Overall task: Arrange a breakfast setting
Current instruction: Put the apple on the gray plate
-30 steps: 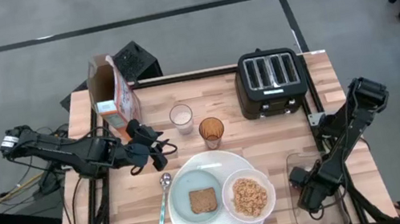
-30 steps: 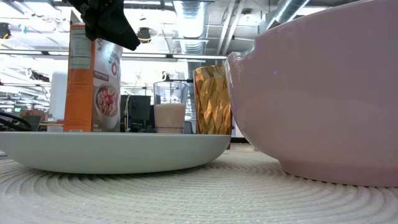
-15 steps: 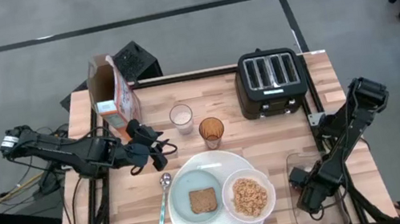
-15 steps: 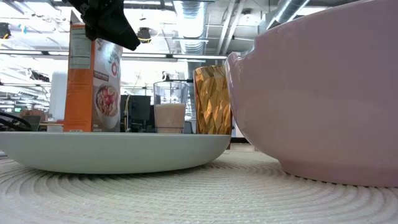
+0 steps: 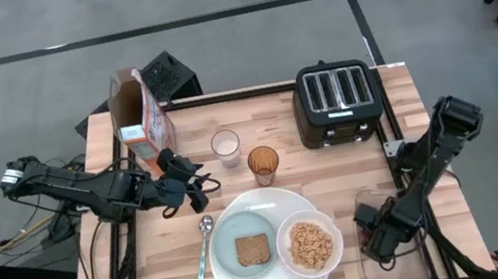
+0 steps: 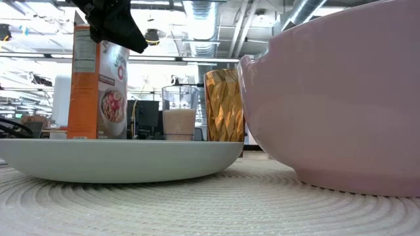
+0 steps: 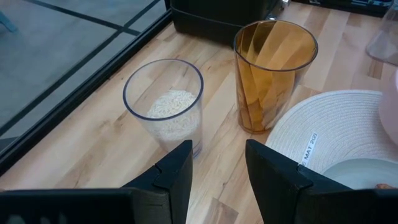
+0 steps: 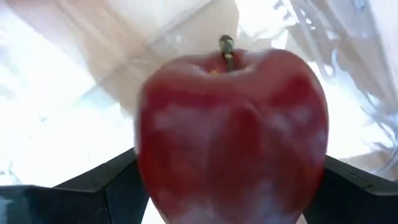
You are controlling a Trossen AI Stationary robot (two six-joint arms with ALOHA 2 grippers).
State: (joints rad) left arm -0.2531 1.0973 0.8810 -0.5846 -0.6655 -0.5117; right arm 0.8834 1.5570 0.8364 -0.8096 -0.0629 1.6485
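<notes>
Right gripper (image 5: 380,244) is spread around the apple (image 8: 231,134) in the clear tray (image 5: 366,203); left gripper (image 5: 196,197), partly parted and empty, is held near the glass (image 7: 165,106).

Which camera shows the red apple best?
The right wrist view: the apple fills the picture, stem up, between the right gripper's open fingers. From above, that gripper hides it over the clear tray. The low and left wrist views miss it.

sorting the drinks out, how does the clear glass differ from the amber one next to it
The clear glass is smooth-walled and is about half full of pale grainy stuff; the amber glass is faceted, tinted and looks empty. The amber one stands nearer the white placemat. Both stand upright on the table.
</notes>
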